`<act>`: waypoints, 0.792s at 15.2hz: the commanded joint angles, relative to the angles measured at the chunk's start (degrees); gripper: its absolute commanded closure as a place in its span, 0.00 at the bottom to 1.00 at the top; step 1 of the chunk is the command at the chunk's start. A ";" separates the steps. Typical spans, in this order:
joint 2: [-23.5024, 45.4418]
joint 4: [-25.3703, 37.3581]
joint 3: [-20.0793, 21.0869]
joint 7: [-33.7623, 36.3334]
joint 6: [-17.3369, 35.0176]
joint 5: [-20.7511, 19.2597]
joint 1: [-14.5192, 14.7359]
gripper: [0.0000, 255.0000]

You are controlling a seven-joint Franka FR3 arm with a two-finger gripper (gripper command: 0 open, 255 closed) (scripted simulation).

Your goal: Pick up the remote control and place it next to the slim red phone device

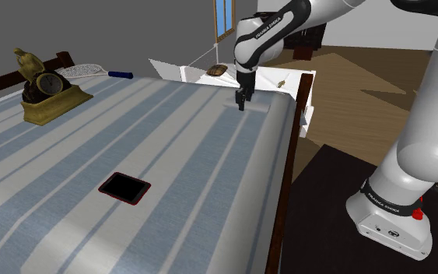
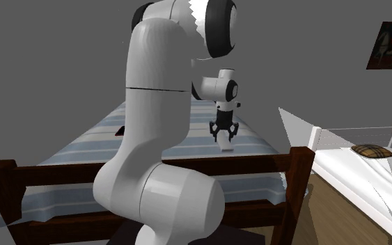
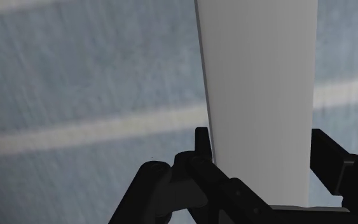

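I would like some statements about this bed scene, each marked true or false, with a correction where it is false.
1. The remote control is drawn plain pale grey. True.
2. The fingers clasp the remote control between them. True.
3. The red-rimmed phone device lies directly under the gripper. False: it lies well apart from it, towards the shoulder view's lower left.
4. The golden clock stands on the floor. False: it stands on the striped bed cover.
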 commanded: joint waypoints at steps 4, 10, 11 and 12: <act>-2.01 1.37 -0.04 0.23 -3.38 -0.22 0.05 1.00; -4.04 3.62 -0.07 0.43 -7.64 -0.43 0.07 1.00; -4.34 4.04 -0.08 0.46 -8.36 -0.46 0.08 1.00; -4.63 4.47 -0.08 0.49 -9.08 -0.49 0.08 1.00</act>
